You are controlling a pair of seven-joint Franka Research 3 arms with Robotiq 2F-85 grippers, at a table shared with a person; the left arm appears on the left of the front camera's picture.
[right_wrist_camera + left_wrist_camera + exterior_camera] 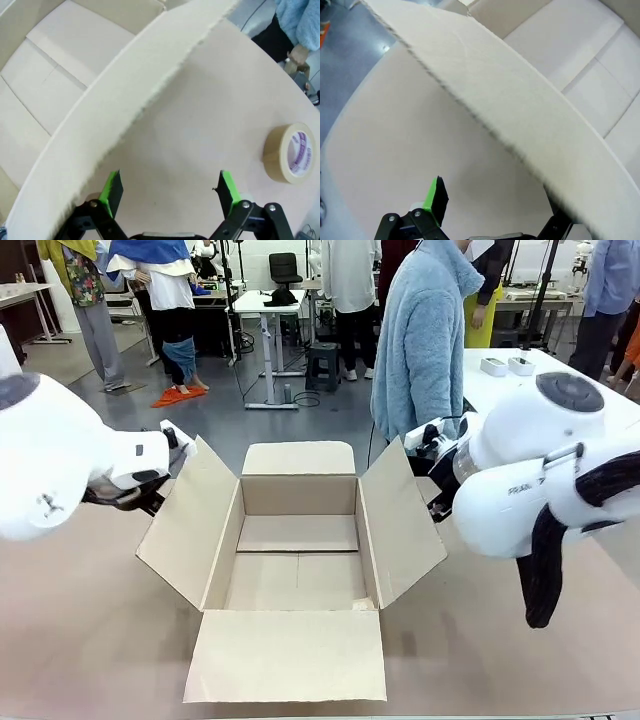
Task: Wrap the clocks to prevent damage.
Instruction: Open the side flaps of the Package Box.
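An open cardboard box [298,540] stands mid-table with all its flaps spread outward, and its inside shows plain cardboard. My left gripper [495,217] is open beside the box's left flap [520,115]; one green-padded finger [436,199] shows over the table, while the flap's edge covers the other. My right gripper [170,192] is open at the right flap [125,115], with both green pads over the table just outside that flap. Nothing is between either pair of fingers. The left arm [60,465] and right arm [540,480] flank the box.
A roll of tan packing tape [290,152] lies on the table to the right of the box. A person in a light blue fleece [425,340] stands at the far side, with one hand [299,54] near the table edge. Two small white boxes [505,366] sit far right.
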